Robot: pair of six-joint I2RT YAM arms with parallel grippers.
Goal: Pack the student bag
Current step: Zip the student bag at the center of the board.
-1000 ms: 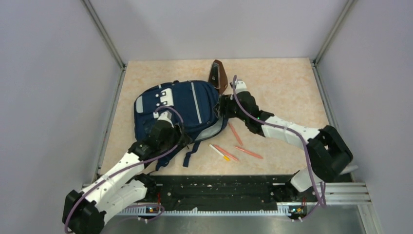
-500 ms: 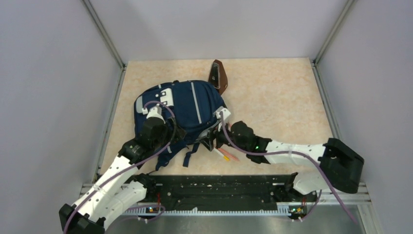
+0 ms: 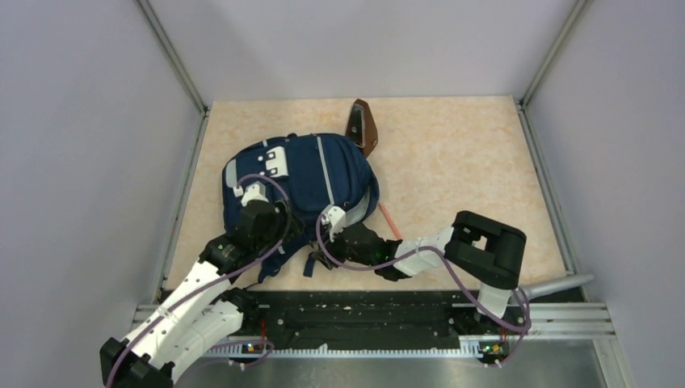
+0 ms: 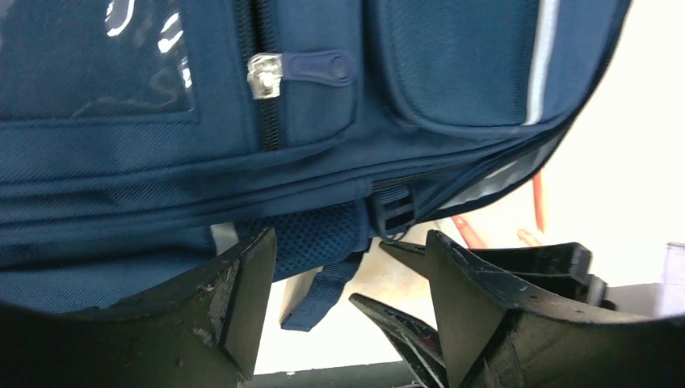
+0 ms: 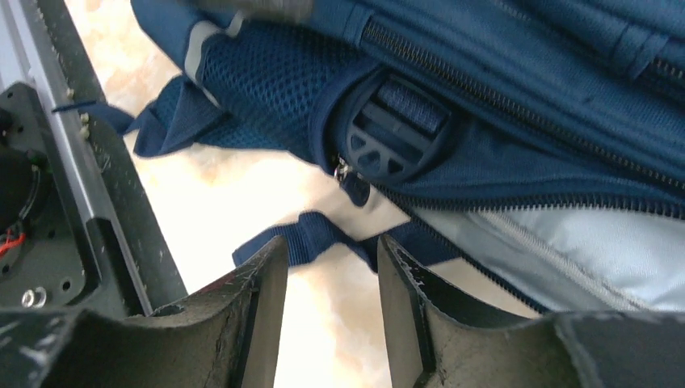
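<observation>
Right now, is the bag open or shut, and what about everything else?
student bag: lying flat, main zip open, pale lining showing.
left end effector: open, holding nothing.
right end effector: open, empty.
brown case: lying beside the bag.
orange pencil: lying loose, outside the bag.

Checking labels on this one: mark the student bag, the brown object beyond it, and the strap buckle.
student bag [image 3: 305, 167], top view, navy front panel.
brown object [image 3: 369, 129], top view, its brown side.
strap buckle [image 5: 388, 133], right wrist view, black plastic body.
</observation>
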